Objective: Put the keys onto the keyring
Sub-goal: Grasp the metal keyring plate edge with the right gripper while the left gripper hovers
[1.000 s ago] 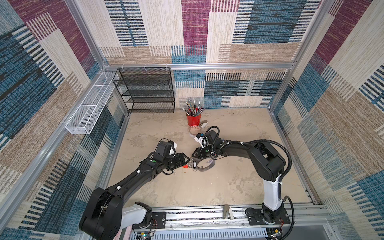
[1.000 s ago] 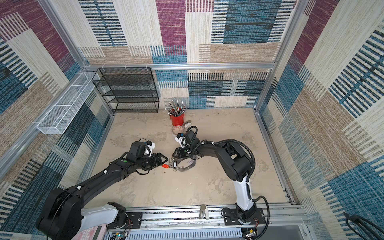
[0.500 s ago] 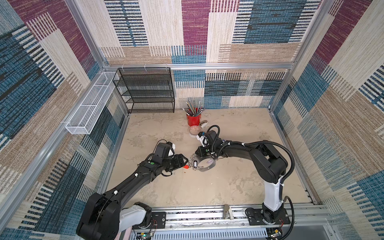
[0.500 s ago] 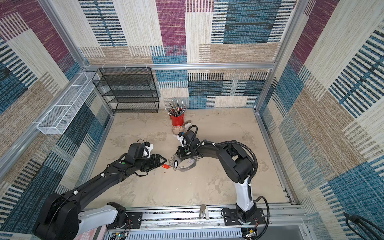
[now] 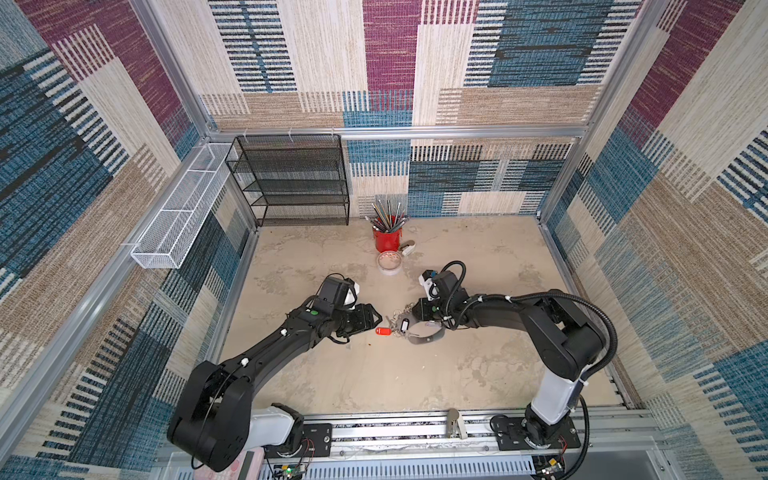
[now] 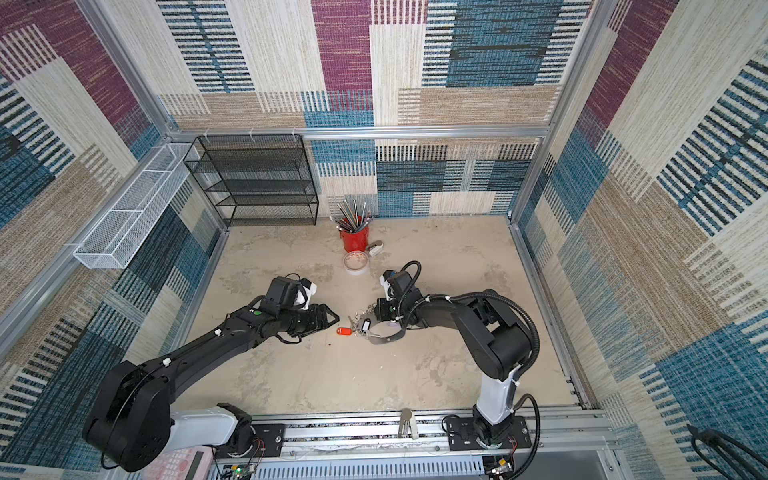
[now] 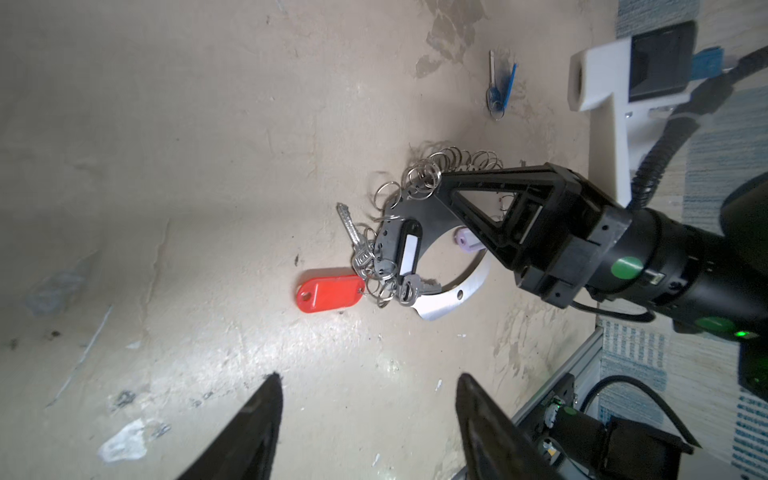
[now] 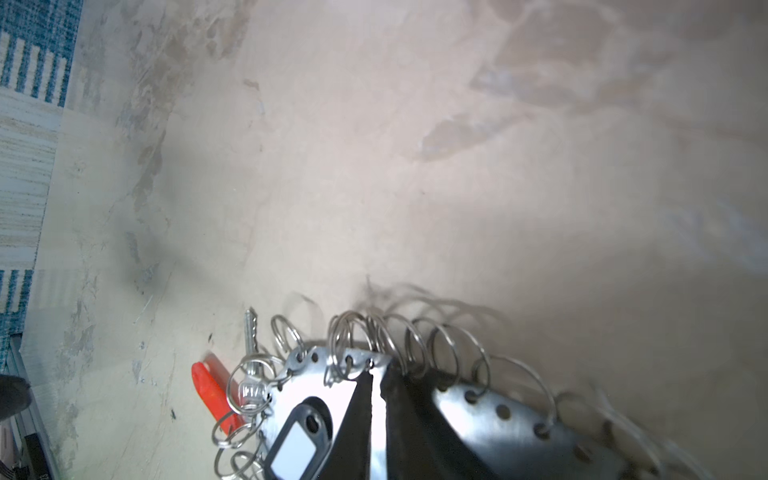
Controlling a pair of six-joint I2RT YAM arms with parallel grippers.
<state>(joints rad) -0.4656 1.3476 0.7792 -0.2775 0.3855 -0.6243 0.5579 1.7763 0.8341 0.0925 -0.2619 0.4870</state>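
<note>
Centrally, before a black wire shelf [image 5: 295, 178], red pencil cup [image 5: 386, 242] and tape roll [image 5: 390, 263], the right gripper [image 8: 376, 371] pinches the keyring [image 7: 440, 304] by its rim, hiding part of it. The left gripper [image 7: 369, 378] gapes empty nearby; the red-tagged key [image 7: 330, 289] and black-tagged key [image 7: 407, 249] rest at the rings, the blue-tagged key [image 7: 496, 89] apart.

My right claw [image 7: 440, 187] covers part of the keyring [image 7: 440, 300]. My right wrist view's edge cuts off the black-and-white tag [image 8: 297, 444], and the outer rings [image 8: 457, 327] blur.
</note>
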